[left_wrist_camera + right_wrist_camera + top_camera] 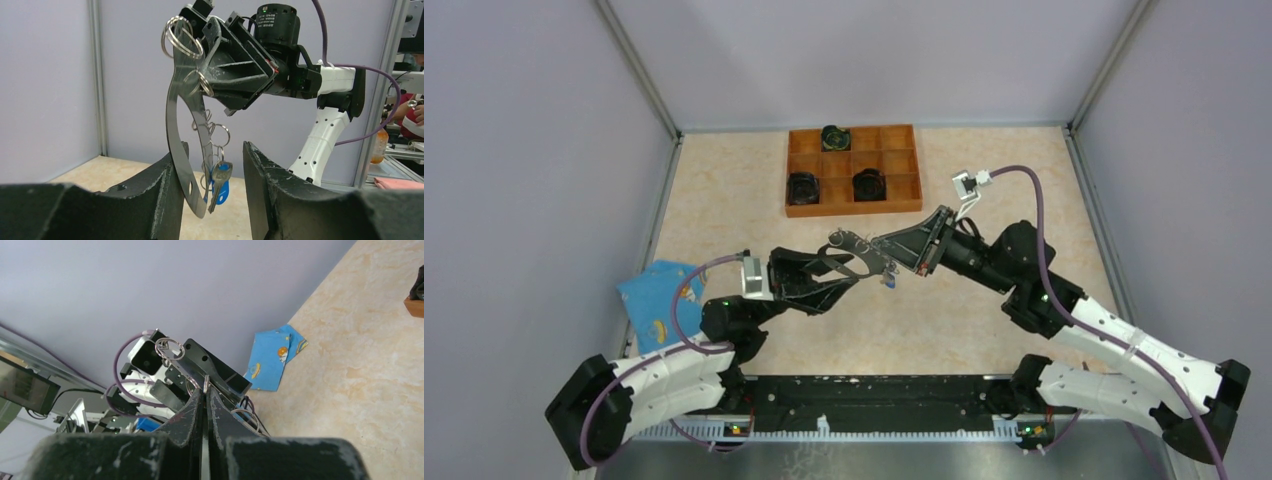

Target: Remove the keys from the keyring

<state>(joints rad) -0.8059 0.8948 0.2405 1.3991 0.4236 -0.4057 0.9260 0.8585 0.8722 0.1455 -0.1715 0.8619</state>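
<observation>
The keyring (856, 252), a large dark-grey oval loop, hangs in the air between both arms over mid-table. My right gripper (896, 250) is shut on its upper edge, with the thin plate pinched between the fingers in the right wrist view (205, 390). In the left wrist view the loop (175, 125) curves down between my left gripper's (215, 147) open jaws, and its lower end rests against the left finger (170, 175). A small silver key with a separate blue piece behind it dangles from a chain of small split rings (220, 135) on the loop, free between the jaws.
A wooden compartment tray (854, 207) stands at the back with three round black objects (868, 184) in it. A light-blue packet with orange print (659, 295) lies at the left edge, also in the right wrist view (272, 357). Grey walls close three sides.
</observation>
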